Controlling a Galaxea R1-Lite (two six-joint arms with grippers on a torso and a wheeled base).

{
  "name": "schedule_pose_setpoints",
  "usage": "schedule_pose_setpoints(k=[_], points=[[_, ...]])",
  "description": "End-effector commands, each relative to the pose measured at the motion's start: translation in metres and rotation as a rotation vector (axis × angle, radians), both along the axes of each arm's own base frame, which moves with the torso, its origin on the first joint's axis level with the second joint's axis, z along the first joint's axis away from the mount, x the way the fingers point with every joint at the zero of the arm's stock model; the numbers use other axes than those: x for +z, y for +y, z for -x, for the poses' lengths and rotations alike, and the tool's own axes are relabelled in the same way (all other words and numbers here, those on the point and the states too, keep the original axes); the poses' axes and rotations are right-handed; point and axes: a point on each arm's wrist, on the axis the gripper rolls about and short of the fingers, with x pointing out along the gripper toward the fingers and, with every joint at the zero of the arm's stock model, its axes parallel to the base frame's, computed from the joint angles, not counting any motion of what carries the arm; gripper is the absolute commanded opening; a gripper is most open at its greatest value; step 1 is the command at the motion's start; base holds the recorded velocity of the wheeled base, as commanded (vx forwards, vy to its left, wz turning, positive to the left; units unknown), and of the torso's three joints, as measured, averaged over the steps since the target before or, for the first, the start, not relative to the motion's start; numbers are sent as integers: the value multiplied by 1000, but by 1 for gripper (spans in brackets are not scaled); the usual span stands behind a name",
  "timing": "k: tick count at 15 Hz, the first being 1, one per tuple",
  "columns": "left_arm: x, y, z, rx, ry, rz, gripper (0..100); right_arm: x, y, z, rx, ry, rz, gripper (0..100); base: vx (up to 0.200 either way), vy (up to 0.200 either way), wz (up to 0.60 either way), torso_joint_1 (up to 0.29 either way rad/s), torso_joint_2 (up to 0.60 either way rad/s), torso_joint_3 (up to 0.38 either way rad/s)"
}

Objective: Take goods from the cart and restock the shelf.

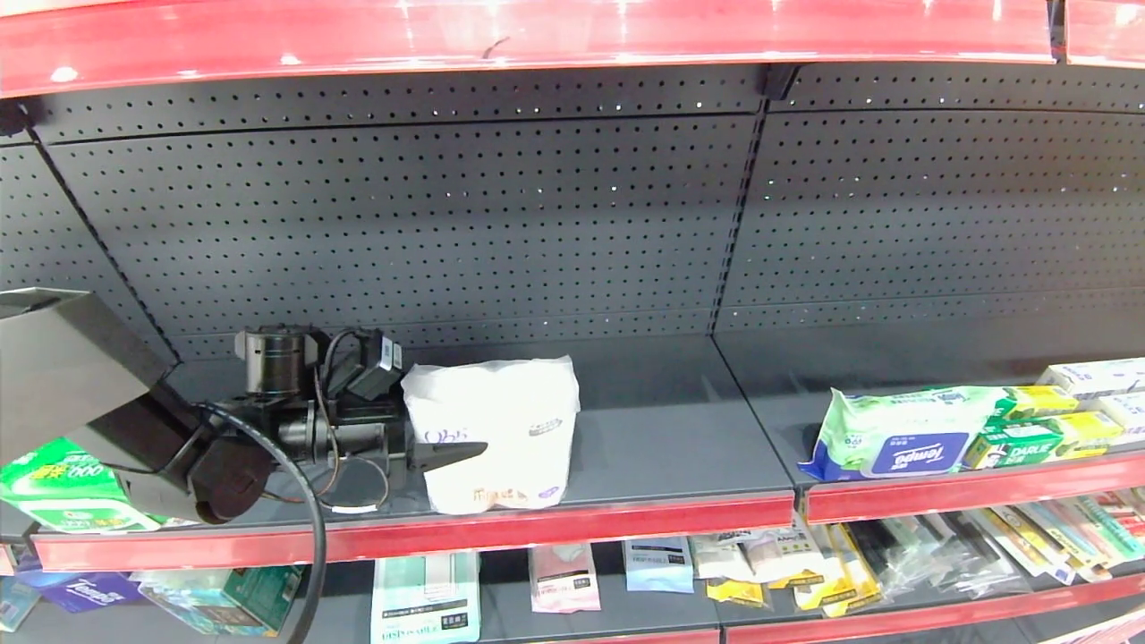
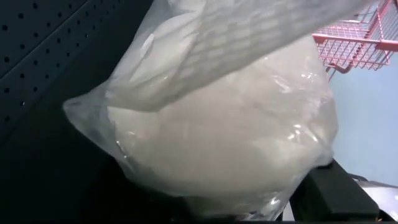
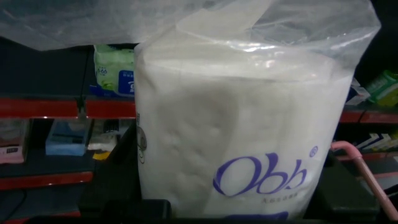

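A white plastic-wrapped tissue pack (image 1: 501, 429) stands upright near the front of the middle shelf board (image 1: 662, 447). My left gripper (image 1: 461, 443) comes in from the left and is shut on it, one dark finger (image 1: 447, 454) lying across the pack's front. In the left wrist view the same pack (image 2: 230, 143) sits right before the camera. A second white pack with a blue logo (image 3: 249, 137) is held in my right gripper (image 3: 230, 205), with dark fingers (image 3: 112, 180) on either side of it.
Green and white wipe packs (image 1: 903, 438) and boxes (image 1: 1038, 429) lie on the shelf to the right, and a green pack (image 1: 54, 487) at the left. Bare board lies between. The lower shelf holds several small packets (image 1: 564, 577). A pink wire cart (image 2: 367, 37) stands in front of the shelf.
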Motion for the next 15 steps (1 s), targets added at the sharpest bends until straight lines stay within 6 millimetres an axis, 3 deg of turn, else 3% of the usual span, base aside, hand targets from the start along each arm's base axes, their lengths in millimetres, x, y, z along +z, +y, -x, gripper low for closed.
schedule_pose_setpoints(k=[1,15], points=[[-11,4,-2,-12,5,-6,0,1,0,-2,-1,8,1,0,0,0,0,0,0,0],[-13,4,0,-59,1,16,0,4,0,-4,-10,8,4,0,0,0,0,0,0,0]])
